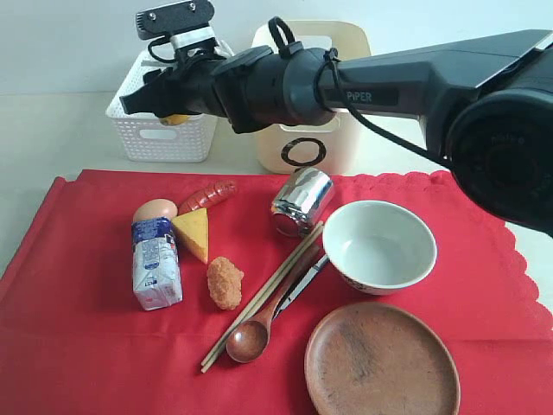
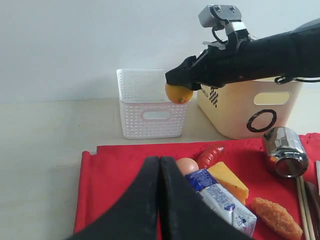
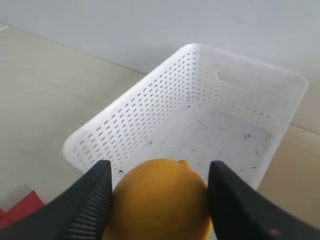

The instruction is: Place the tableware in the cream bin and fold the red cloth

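Observation:
On the red cloth (image 1: 78, 259) lie a steel cup (image 1: 301, 202) on its side, a white bowl (image 1: 378, 245), a brown plate (image 1: 381, 360), a wooden spoon (image 1: 251, 339), chopsticks (image 1: 259, 298) and a slim metal-handled utensil (image 1: 304, 282). The cream bin (image 1: 302, 151) stands behind the cloth, partly hidden by my right arm. My right gripper (image 3: 159, 185) is shut on a lemon (image 3: 160, 200) and holds it in front of the white lattice basket (image 3: 210, 125). My left gripper (image 2: 159, 162) is shut with nothing in it, over the cloth's left part.
An egg (image 1: 154, 209), a sausage (image 1: 207, 196), a cheese wedge (image 1: 193, 233), a milk carton (image 1: 155, 264) and a fried nugget (image 1: 225, 283) lie on the cloth's left half. The white basket (image 1: 164, 138) stands left of the cream bin.

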Available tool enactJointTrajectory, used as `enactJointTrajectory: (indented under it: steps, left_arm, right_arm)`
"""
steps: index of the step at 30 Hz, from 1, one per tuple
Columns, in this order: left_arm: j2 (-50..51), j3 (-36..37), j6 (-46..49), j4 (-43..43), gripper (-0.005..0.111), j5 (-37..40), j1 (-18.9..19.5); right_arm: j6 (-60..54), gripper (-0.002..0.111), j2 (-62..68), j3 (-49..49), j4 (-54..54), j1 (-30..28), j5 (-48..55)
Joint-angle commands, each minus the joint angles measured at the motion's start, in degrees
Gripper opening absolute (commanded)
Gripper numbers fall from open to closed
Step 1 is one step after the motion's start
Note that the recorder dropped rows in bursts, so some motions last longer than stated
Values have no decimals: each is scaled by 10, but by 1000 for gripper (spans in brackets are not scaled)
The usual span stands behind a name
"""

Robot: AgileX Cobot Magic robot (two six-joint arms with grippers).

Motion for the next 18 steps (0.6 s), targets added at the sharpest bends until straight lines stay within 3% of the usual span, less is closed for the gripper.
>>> enactJointTrajectory:
  steps: [1,7,18]
  left_arm:
    - [-3,2,1,-5,1,-1,0]
    - [-3,2,1,-5,1,-1,0]
    - [-3,2,1,-5,1,-1,0]
  right_arm:
    - [32,53,-2,-7,-3,2,2]
    - [69,54,-4,-7,-1,2,2]
    - [175,72,-3,-7,22,9,-53]
